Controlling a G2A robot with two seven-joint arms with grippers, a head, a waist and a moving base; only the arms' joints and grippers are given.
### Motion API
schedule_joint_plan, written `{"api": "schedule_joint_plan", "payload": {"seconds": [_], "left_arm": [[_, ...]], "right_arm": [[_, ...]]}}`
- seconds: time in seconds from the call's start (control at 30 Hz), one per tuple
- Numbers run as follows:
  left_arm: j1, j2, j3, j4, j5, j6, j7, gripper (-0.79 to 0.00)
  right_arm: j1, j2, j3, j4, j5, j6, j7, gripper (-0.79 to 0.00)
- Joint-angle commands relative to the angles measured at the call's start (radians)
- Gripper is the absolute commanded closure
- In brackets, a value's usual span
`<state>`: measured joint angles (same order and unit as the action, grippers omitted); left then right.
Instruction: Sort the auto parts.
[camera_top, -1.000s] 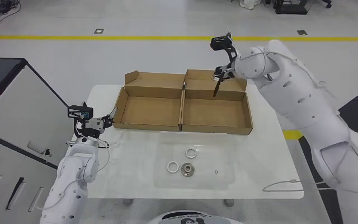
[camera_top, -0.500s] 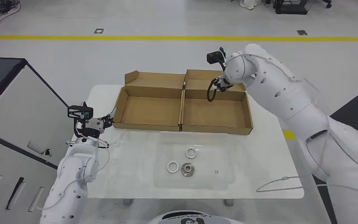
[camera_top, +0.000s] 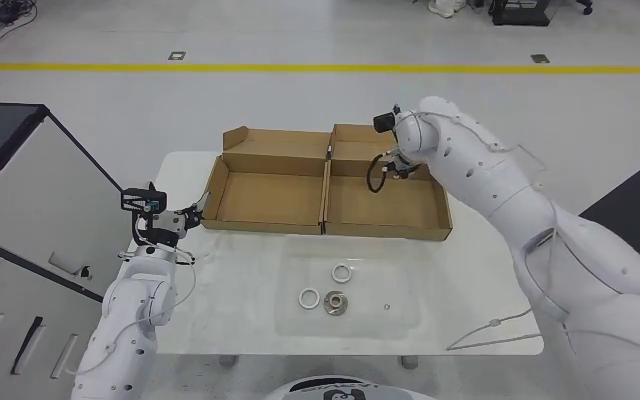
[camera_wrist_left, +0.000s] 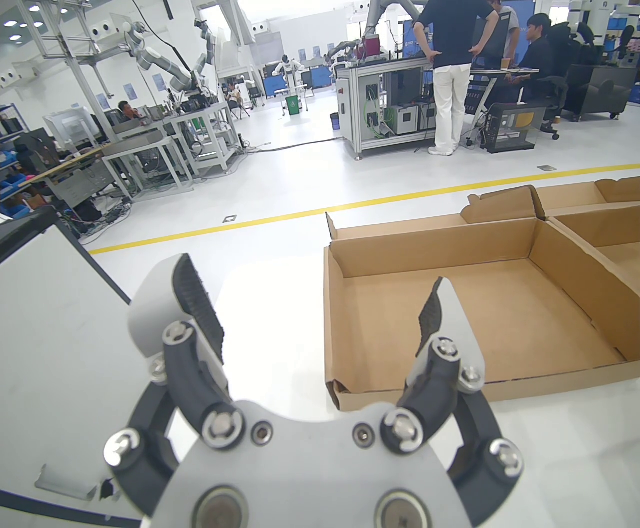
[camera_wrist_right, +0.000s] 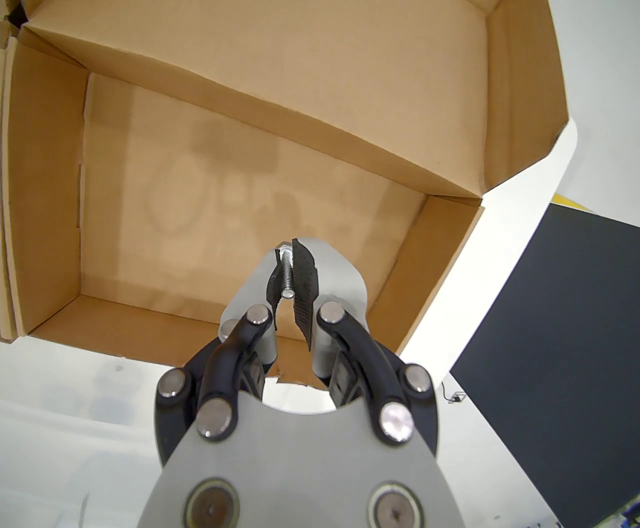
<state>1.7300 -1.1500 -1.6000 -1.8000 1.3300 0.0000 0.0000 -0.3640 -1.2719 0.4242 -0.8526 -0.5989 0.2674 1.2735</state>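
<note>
- Parts lie nearest the robot's side of the white table, on a clear tray. There is a white ring with a metal flanged part just beside it. A second white ring sits a little farther in. A tiny piece lies apart to the side, too small to make out.
- Farther in and off toward the table's left edge, the left gripper hangs low over the tabletop. It is just beside the near outer corner of the left cardboard box. Its fingers are spread wide with nothing between them.
- Beyond the tray, the left cardboard box and the right cardboard box stand side by side with walls touching. Both are shallow and open-topped, with flaps raised along the far side.
- Farthest in, the right gripper hangs above the right cardboard box, over its far part and about midway across. Its pads are pinched on a threaded bolt. The bolt lies along the fingers with its hex head at the fingertip end, held clear of the box floor.
</note>
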Motion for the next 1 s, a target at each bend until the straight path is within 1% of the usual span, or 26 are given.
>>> {"api": "schedule_joint_plan", "payload": {"seconds": [0.0,0.4,0.97], "left_arm": [[0.000,0.000,0.000,0.000,0.000,0.000,0.000,-0.785],[0.000,0.000,0.000,0.000,0.000,0.000,0.000,-0.785],[0.000,0.000,0.000,0.000,0.000,0.000,0.000,-0.785]], "right_arm": [[-0.007,-0.008,-0.003,0.023,0.002,-0.002,-0.003,0.000],[-0.031,-0.054,0.004,0.130,0.032,-0.020,-0.025,0.000],[-0.045,-0.106,0.004,0.263,-0.002,-0.035,-0.068,0.000]]}}
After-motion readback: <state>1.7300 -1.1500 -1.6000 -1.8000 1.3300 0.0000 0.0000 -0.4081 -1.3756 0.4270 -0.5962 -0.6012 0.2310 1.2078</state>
